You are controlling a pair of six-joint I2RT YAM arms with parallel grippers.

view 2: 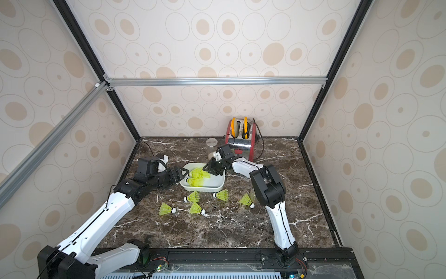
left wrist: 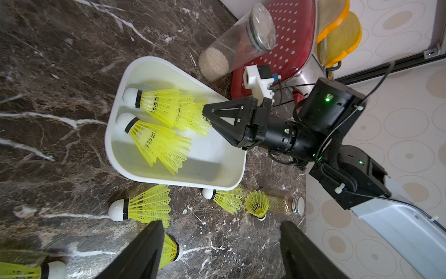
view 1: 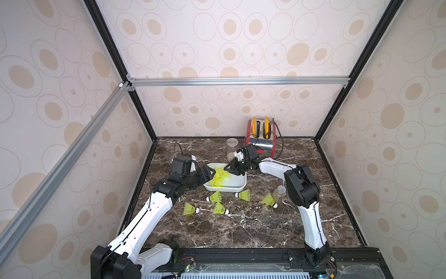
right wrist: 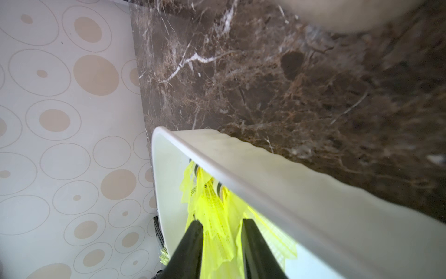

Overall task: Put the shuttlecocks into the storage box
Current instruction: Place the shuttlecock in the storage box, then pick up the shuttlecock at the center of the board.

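The storage box (left wrist: pixel 178 181) sits on the marble table (view 1: pixel 241 229), a little left of the middle and nearer the far edge than the near one. The left wrist view looks right into it. Shuttlecocks (left wrist: pixel 154 135) lie there in two nested rows with their white tips toward one short wall, and the number in each row is hard to count. In both top views they are only a yellow mass, partly under the two arms.

The right gripper (left wrist: pixel 208 117) hangs over the box at the skirt end of one row. The right wrist view shows its jaws: they stand partly apart with a yellow skirt between the fingers (right wrist: pixel 190 248), and I cannot tell whether the pads touch it. That view is blurred, and the box rim hides the tips.

The left gripper (view 1: pixel 210 172) is at the box's left rim, with its jaws wide apart and holding nothing.

Five loose shuttlecocks (view 1: pixel 214 196) lie on the table between the box and the near edge. In the left wrist view one is half behind a finger and another is cut off at the picture's edge.

A small jar (view 1: pixel 279 194) stands just beside the rightmost one. A tall jar (view 1: pixel 232 148) and a red toaster (view 1: pixel 261 142) stand by the far edge.
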